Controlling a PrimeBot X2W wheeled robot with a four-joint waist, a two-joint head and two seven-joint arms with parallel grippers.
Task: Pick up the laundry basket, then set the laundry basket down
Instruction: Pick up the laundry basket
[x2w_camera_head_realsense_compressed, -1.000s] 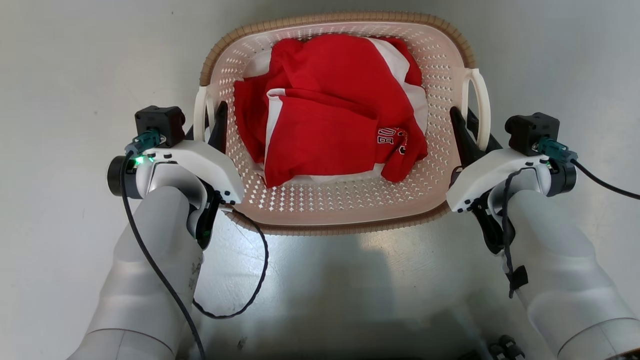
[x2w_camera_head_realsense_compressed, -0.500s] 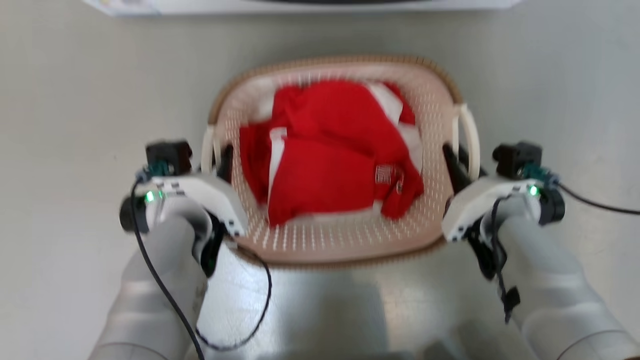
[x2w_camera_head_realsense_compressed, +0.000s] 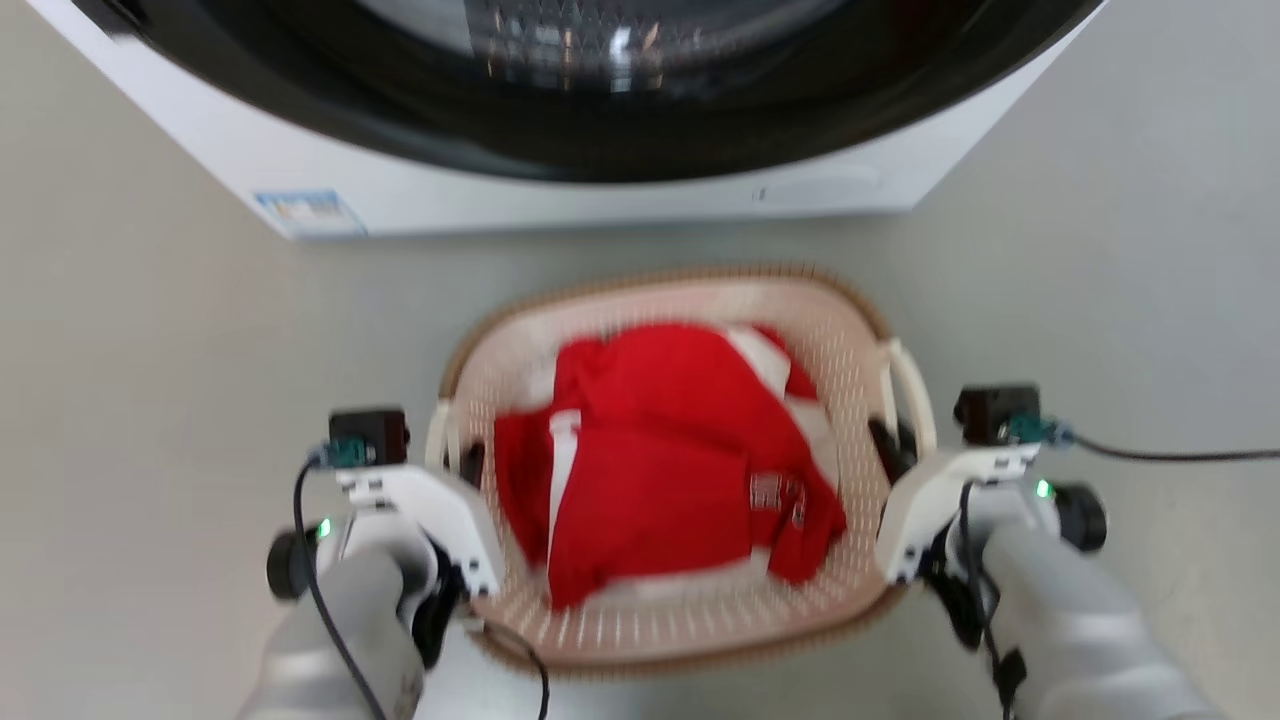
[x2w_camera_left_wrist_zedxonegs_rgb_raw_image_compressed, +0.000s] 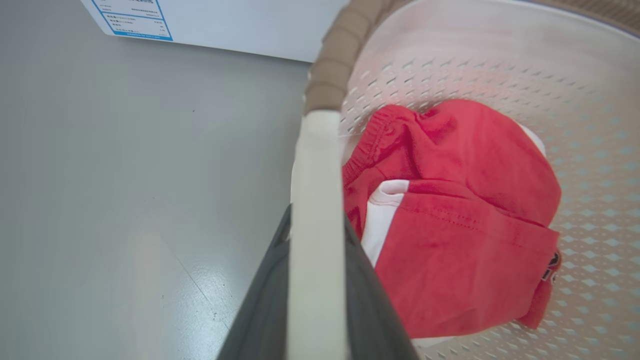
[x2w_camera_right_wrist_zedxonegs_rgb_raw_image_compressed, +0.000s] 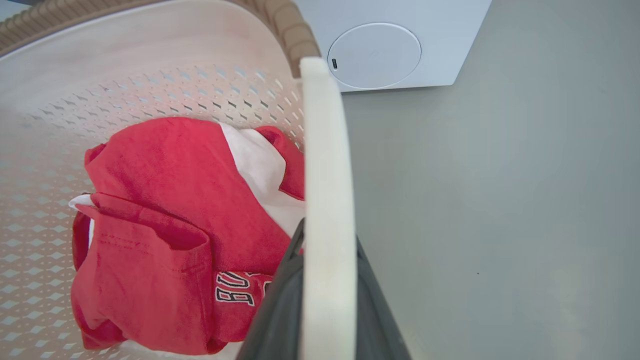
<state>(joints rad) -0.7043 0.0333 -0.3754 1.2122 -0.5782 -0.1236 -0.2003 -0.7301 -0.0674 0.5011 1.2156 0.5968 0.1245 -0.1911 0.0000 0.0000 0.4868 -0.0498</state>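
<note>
The laundry basket (x2w_camera_head_realsense_compressed: 650, 285), cream with a brown rim, sits low in the middle of the head view and holds a red and white garment (x2w_camera_head_realsense_compressed: 670, 460). My left gripper (x2w_camera_head_realsense_compressed: 452, 462) is shut on the basket's left white handle (x2w_camera_head_realsense_compressed: 437, 440). My right gripper (x2w_camera_head_realsense_compressed: 905, 445) is shut on the right handle (x2w_camera_head_realsense_compressed: 912, 395). In the left wrist view the dark fingers (x2w_camera_left_wrist_zedxonegs_rgb_raw_image_compressed: 370, 310) clamp the pale handle bar (x2w_camera_left_wrist_zedxonegs_rgb_raw_image_compressed: 317, 150). The right wrist view likewise has fingers (x2w_camera_right_wrist_zedxonegs_rgb_raw_image_compressed: 272, 310) on either side of its handle (x2w_camera_right_wrist_zedxonegs_rgb_raw_image_compressed: 325, 150). I cannot tell whether the basket touches the floor.
A white washer (x2w_camera_head_realsense_compressed: 600, 200) with a dark round door (x2w_camera_head_realsense_compressed: 600, 80) stands just beyond the basket, with a blue-edged label (x2w_camera_head_realsense_compressed: 308, 210) at its lower left corner. Grey floor (x2w_camera_head_realsense_compressed: 150, 400) lies open to both sides. A black cable (x2w_camera_head_realsense_compressed: 1170, 455) trails off to the right.
The head camera has moved: the whole picture shifted down and the washer came into view at the top. The basket looks smaller. Both grippers stay on the handles.
</note>
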